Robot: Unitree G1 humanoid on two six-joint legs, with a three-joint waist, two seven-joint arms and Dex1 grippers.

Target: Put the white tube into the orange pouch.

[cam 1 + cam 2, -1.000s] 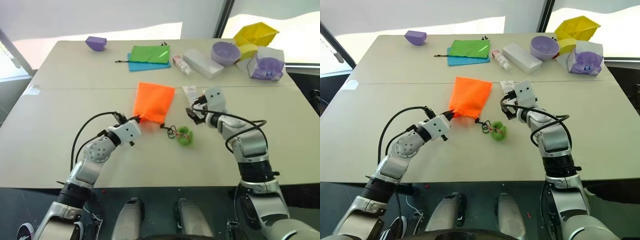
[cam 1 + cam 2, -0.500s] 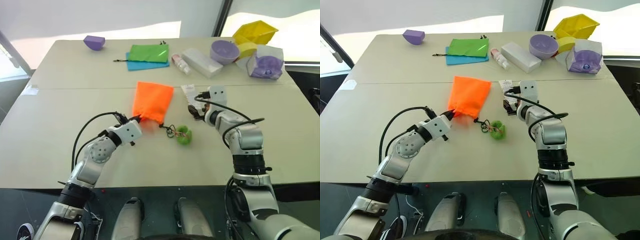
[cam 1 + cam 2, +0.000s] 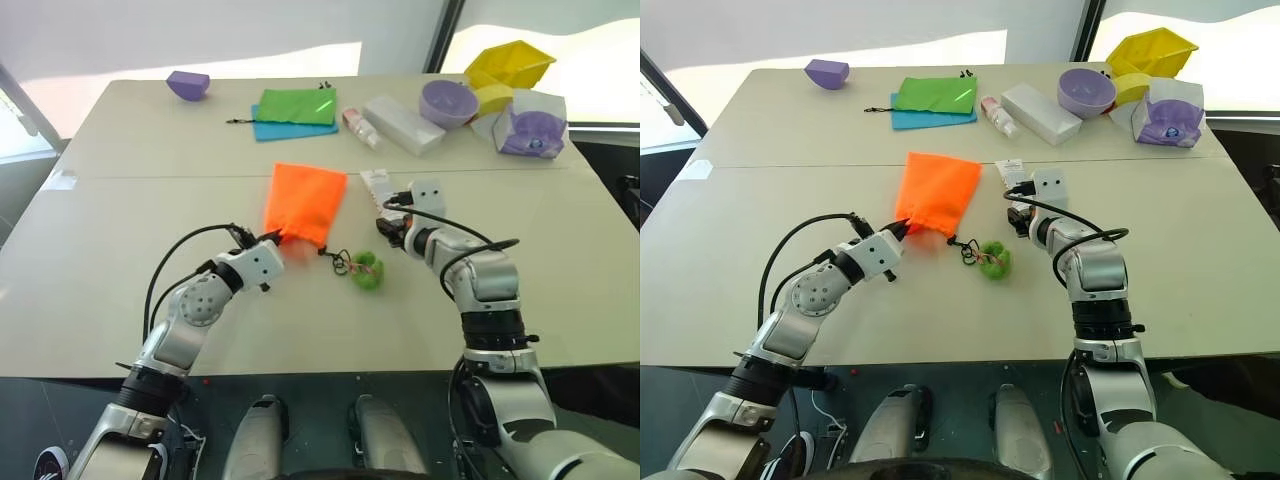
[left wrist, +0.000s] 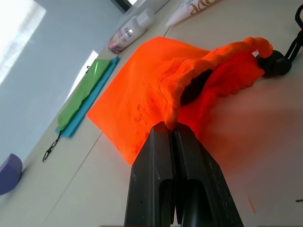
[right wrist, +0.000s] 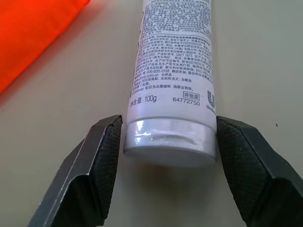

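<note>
The orange pouch point(image 3: 307, 203) lies flat mid-table, its gathered mouth toward me. My left gripper point(image 4: 171, 128) is shut on the mouth's rim, pinching the fabric. A dark cord runs from the mouth to a fuzzy green ball point(image 3: 366, 270). The white tube point(image 5: 174, 61) lies on the table just right of the pouch, cap end toward my right gripper point(image 5: 168, 138). Its two fingers point(image 5: 105, 158) stand on either side of the white cap, and both pads are closing on it. In the head views, that gripper point(image 3: 1017, 215) rests low at the tube's point(image 3: 1010, 172) near end.
At the table's far side lie a green pouch point(image 3: 299, 105) on a blue one point(image 3: 268, 131), a small white bottle point(image 3: 362, 127), a long white box point(image 3: 405, 126), a purple bowl point(image 3: 450, 103), a yellow bin point(image 3: 511, 67) and a small purple bowl point(image 3: 188, 84).
My right gripper has rolled, dipped toward the tube's cap end, and drawn its fingers in from wide open to the cap's sides. The left gripper and pouch have not moved.
</note>
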